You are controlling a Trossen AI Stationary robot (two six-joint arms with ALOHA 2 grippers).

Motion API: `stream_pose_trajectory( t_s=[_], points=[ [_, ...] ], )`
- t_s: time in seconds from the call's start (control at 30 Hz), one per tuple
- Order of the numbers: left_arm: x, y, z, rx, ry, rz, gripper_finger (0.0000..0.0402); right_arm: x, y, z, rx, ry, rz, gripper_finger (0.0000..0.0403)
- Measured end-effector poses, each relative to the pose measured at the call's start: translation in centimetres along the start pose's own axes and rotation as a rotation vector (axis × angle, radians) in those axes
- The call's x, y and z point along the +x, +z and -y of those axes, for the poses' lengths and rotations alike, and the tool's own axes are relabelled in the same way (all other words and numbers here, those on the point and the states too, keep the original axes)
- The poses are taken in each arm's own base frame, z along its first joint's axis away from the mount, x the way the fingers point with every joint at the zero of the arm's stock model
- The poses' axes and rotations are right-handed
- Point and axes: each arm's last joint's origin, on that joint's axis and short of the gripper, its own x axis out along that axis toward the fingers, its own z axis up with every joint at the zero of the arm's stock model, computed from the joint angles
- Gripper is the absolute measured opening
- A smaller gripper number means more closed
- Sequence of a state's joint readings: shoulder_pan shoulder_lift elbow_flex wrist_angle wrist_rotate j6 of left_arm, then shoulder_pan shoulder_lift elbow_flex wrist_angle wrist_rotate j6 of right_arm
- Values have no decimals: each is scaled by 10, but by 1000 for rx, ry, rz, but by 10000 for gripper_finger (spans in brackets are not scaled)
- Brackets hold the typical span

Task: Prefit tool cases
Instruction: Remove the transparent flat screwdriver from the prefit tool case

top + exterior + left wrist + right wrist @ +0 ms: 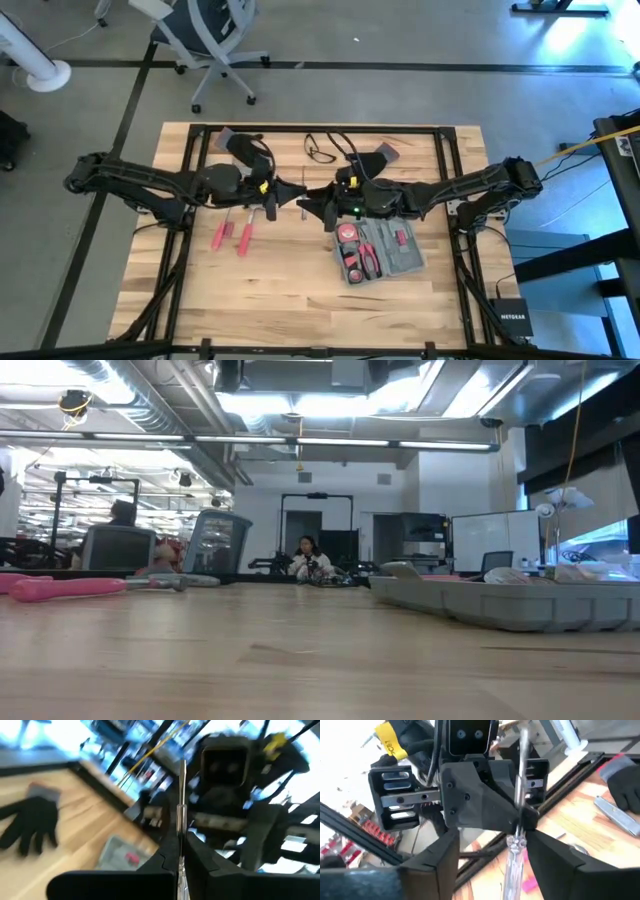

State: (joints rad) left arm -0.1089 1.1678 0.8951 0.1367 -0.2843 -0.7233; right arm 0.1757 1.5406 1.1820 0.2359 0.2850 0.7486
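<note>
Jaws: left gripper [522, 817] clamped on screwdriver [520, 795] shaft, right gripper [492, 865] apart around its handle, mid-air handover above table [300, 280]; thin-shaft hold may slip, dropping it outside tool case [385, 255].

glove [31, 822] blurred, tool case [505, 600] cut off

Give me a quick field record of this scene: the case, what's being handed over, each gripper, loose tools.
case: flat grey-blue plastic tool case, open on the table, tools in slots
item in handover: thin metal-shafted screwdriver, above table centre
left gripper: fingers shut on the shaft
right gripper: fingers open around the handle
loose tools: two red-handled tools, left of case
glove: black glove on table
</note>
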Motion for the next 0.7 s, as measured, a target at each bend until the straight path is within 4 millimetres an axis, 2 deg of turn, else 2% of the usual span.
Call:
stream_pose_trajectory(
  t_s=[0.1,0.27,0.4,0.53,0.7],
  points=[
    [-9,-6,-9,-9,105,-90,1,0,-6,5,-25,-44,-70,229],
    [-36,-17,-26,-57,317,-275,1,-2,-14,12,-69,-113,-149,231],
    [-53,-36,-47,-143,538,-422,0,-2,-15,15,-92,-143,-160,231],
    [-52,-61,-64,-259,587,-531,0,-3,-16,16,-98,-168,-156,232],
    [-43,-90,-87,-410,641,-492,0,-3,-15,17,-98,-179,-145,232]
  ],
)
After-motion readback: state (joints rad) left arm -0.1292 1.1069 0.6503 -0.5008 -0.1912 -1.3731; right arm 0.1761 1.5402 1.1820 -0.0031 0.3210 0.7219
